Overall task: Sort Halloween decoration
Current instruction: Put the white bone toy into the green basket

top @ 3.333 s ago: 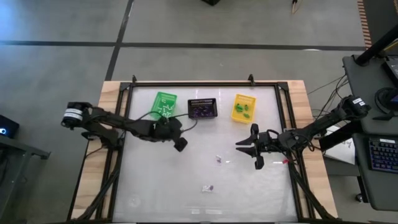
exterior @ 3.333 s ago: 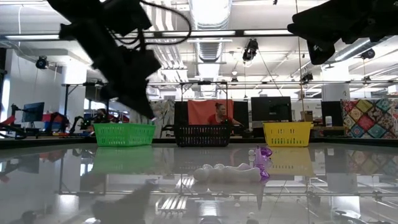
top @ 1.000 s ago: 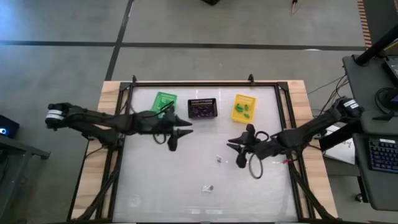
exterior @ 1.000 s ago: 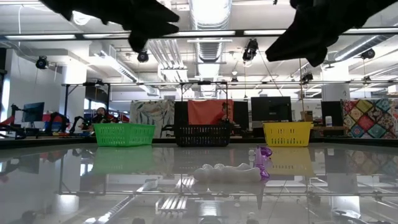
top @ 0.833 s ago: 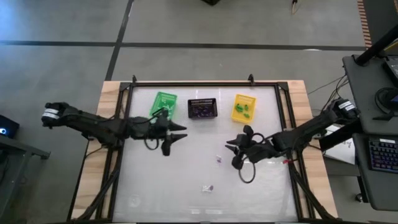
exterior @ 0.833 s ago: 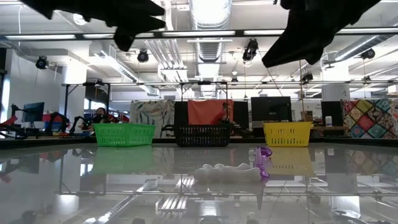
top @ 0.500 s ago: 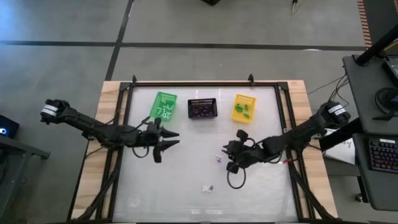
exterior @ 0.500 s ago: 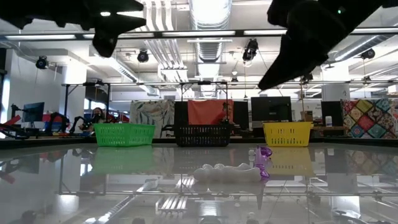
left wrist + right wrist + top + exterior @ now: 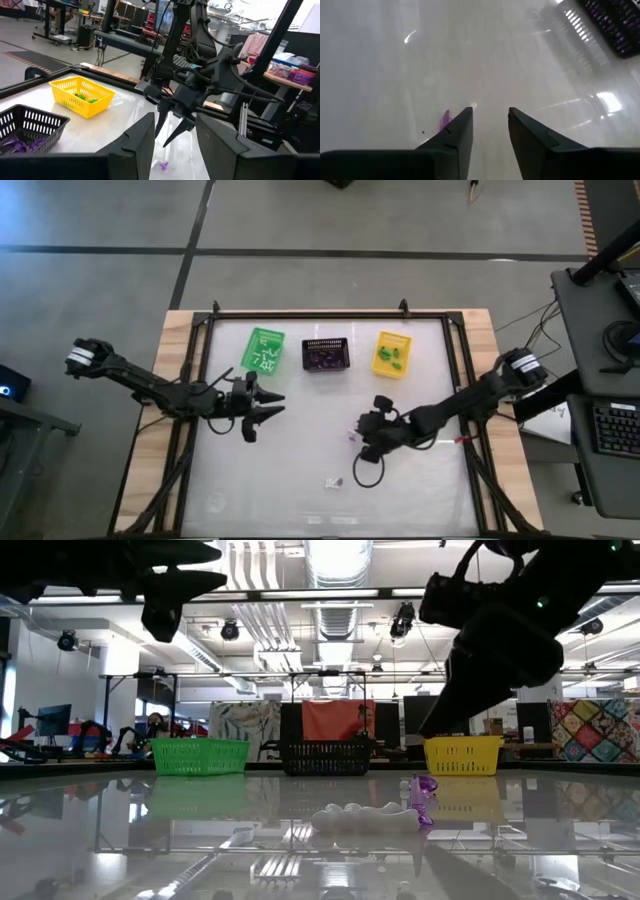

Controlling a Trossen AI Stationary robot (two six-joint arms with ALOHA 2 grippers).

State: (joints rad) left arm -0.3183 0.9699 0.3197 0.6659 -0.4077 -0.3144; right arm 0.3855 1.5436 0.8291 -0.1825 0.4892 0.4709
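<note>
The Halloween decoration shows as tiny trinkets on the glass table. A purple-and-white one [image 9: 351,436] lies near the middle, and another [image 9: 335,482] lies nearer the front edge. My right gripper [image 9: 360,444] slants down just right of the first, open. In the right wrist view that purple trinket [image 9: 445,119] lies beside one fingertip, not between the fingers. My left gripper [image 9: 272,405] hovers open and level near the table's left side, below the green basket [image 9: 262,350]. In the low view a white trinket [image 9: 365,818] and a purple one [image 9: 425,790] rest on the glass.
Three small baskets stand in a row at the far edge: the green one, a black one [image 9: 325,354] with purple pieces and a yellow one [image 9: 392,352] with green pieces. A black frame [image 9: 310,313] rims the table. A cable loop [image 9: 366,471] hangs from my right arm.
My right gripper has gone down and toward the table's left and near edges, tipping its fingers downward, and now stands by the purple-and-white trinket. My left gripper has drawn back toward the left edge and risen. The trinkets have stayed where they were.
</note>
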